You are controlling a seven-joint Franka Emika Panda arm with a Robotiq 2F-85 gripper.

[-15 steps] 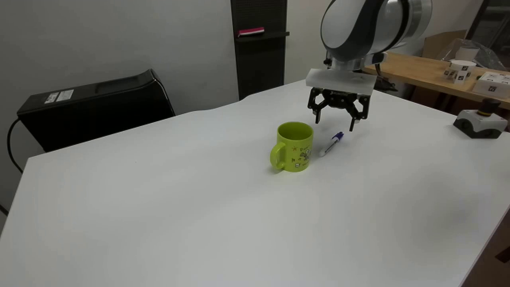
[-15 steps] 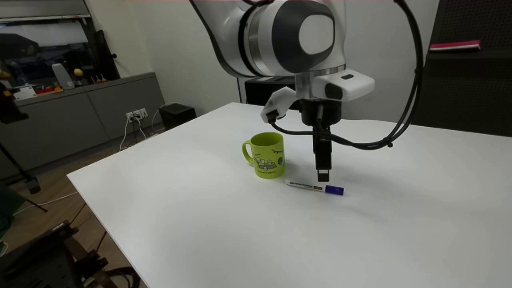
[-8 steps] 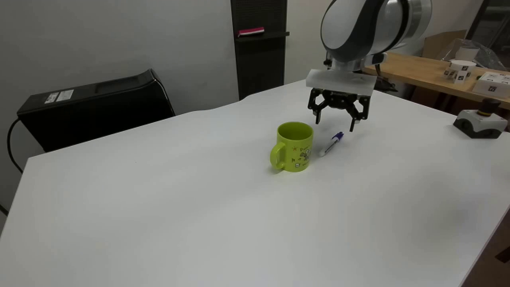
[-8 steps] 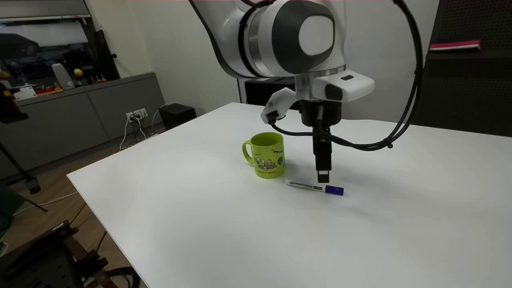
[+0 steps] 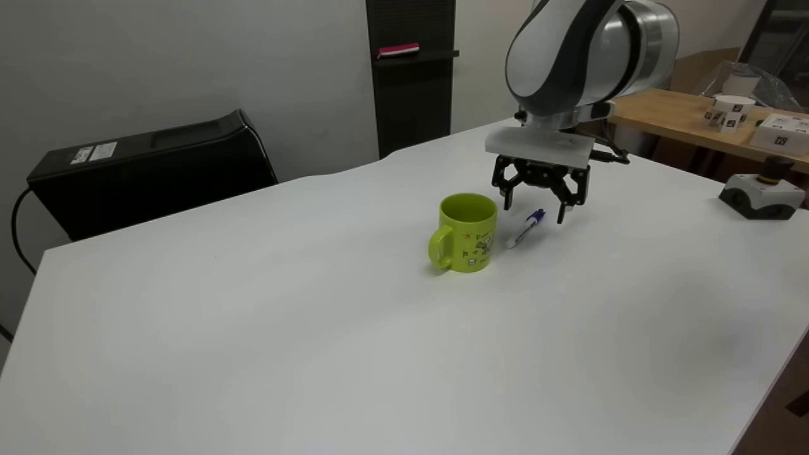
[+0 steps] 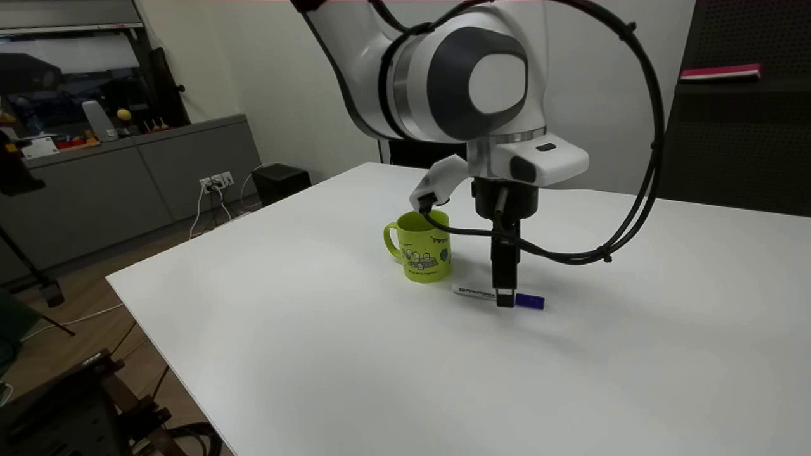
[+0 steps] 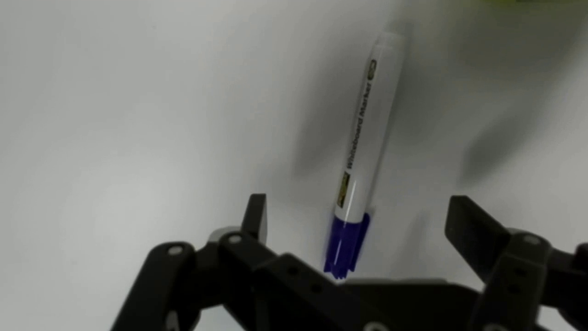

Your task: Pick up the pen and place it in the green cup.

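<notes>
The pen, a marker with a white barrel and blue cap, lies flat on the white table in both exterior views point(image 5: 524, 230) point(image 6: 475, 293) and in the wrist view point(image 7: 365, 138). The green cup point(image 5: 469, 243) stands upright beside the pen's white end. It also shows in an exterior view point(image 6: 423, 253), and a sliver of it shows at the wrist view's top right edge point(image 7: 514, 2). My gripper point(image 5: 534, 212) is open and empty, pointing down above the pen. In the wrist view the fingers point(image 7: 358, 207) stand on either side of the pen's blue cap, apart from it. In an exterior view a fingertip point(image 6: 505, 297) hides part of the pen.
The white table point(image 5: 284, 328) carries the pen and cup. An emergency-stop box point(image 5: 763, 193) sits near the table's right edge. A black case point(image 5: 152, 170) stands behind the table. A black cable point(image 6: 633, 215) loops from the wrist.
My gripper has moved down towards the pen, mostly in the last half second, staying open. The pen and green cup have not moved.
</notes>
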